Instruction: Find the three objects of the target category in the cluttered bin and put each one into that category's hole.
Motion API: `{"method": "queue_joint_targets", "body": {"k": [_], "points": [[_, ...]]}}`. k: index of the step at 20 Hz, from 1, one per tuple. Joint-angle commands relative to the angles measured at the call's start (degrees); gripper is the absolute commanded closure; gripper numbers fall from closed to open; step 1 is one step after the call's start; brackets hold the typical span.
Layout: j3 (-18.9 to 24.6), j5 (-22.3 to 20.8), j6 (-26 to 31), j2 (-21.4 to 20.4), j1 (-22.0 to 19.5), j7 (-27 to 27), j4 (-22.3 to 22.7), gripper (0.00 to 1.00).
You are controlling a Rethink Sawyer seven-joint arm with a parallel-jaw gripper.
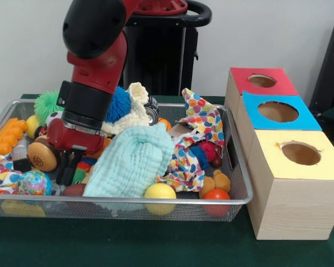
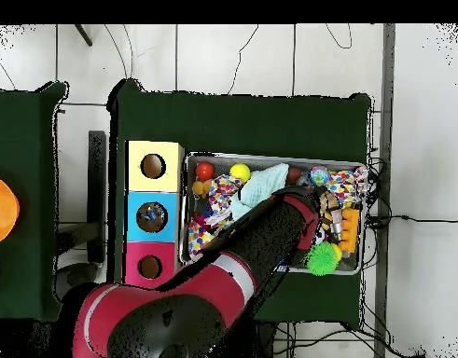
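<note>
The gripper is down inside the wire basket, toward its left end in the front view, its dark fingers sunk among the toys; whether they are apart or together cannot be told, since clutter hides the tips. Just beside it lie a brown round toy and a speckled multicoloured ball, with a mint-green cloth draped over the heap on its other side.

Further out, the basket holds a yellow ball, a red ball, a polka-dot cloth, a green spiky ball, a blue spiky ball, a cream knitted piece and an orange plastic block (the pile is deep, so much is covered). A crushed clear bottle can be made out right beside the gripper's fingers, next to the speckled ball.

Beside the basket stand three wooden boxes in a row, each with a round hole in its lid: yellow box nearest the camera, blue box in the middle, red box farthest. From overhead, something dark shows in the blue box's hole.
</note>
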Motion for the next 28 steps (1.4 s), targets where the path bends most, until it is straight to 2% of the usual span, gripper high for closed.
{"method": "queue_joint_targets", "body": {"k": [1,2,3,5,6,8,10,12,18,21,23,26,28], "points": [[4.99,6.06,-6.26,2.38,0.26,-12.81,-0.70,1.00],[4.76,5.85,-5.74,2.26,0.42,-11.65,-0.58,1.00],[4.72,3.85,-4.14,2.24,0.84,-9.52,-0.73,1.00],[5.88,-2.26,-2.96,0.67,1.40,-3.43,-0.11,1.00],[6.33,-6.76,-2.31,0.01,2.33,1.51,0.06,1.00],[5.93,-13.17,-2.05,-0.64,4.41,9.79,0.51,1.00],[5.88,-15.19,-2.62,-1.68,5.22,12.45,1.30,1.00],[6.11,-15.12,-3.45,-3.43,5.27,11.98,2.78,1.00],[3.43,-22.81,-6.15,-5.43,8.73,21.43,5.33,1.00],[3.36,-23.57,-6.31,-6.85,8.82,21.48,6.53,1.00],[4.57,-21.79,-4.79,-8.20,7.57,17.93,7.56,1.00],[7.38,-16.32,-1.97,-9.70,5.00,10.91,7.71,1.00],[7.99,-10.43,-0.47,-10.38,3.47,4.35,7.50,1.00]]}}
